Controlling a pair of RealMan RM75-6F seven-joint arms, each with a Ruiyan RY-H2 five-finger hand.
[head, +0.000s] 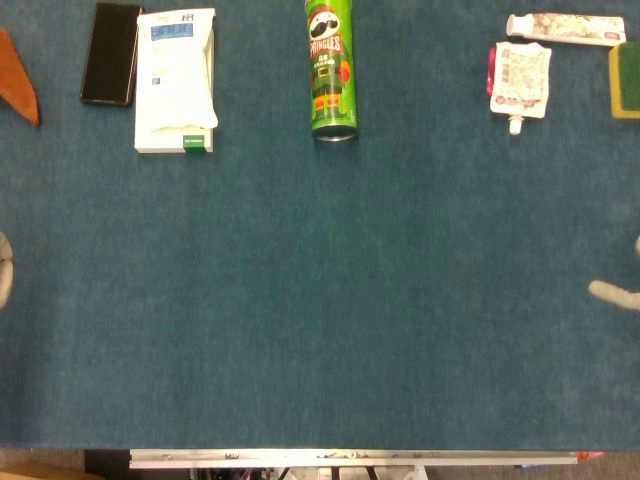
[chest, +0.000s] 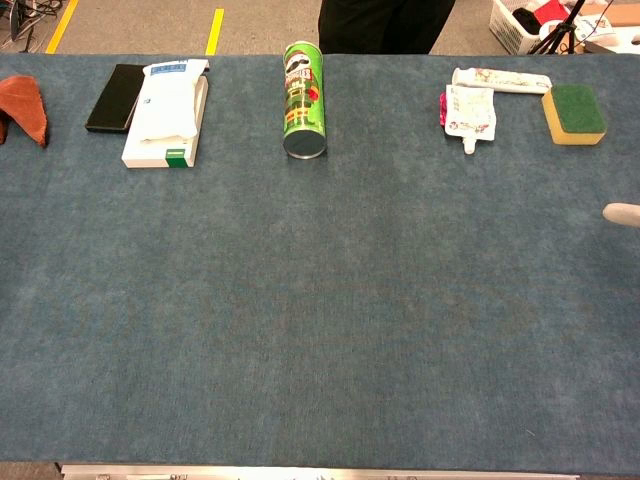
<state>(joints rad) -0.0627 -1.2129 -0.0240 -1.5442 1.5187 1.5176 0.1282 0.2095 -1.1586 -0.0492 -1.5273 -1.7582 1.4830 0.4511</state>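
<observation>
Where the blue surface (head: 330, 300) meets the right edge of the head view, only a pale fingertip of the right hand (head: 615, 293) shows, over bare cloth; the chest view catches the same tip (chest: 622, 213) at its right edge. So little of it is visible that I cannot tell whether its fingers are released, clenched or grasping anything. The things nearest it lie close together along the far right: a yellow-and-green sponge (chest: 574, 113), a white pouch (chest: 469, 112) with its spout pointing near, and a toothpaste tube (chest: 500, 79) lying just beyond the pouch. At the left edge of the head view a pale sliver of the left hand (head: 4, 270) shows, its fingers likewise impossible to read. On the far middle lies a green Pringles can (head: 331, 68), its end facing near. Far left sit a white box (head: 176, 80), a black phone (head: 110, 53) just beside it, and a brown cloth (chest: 24, 108) at the edge.
</observation>
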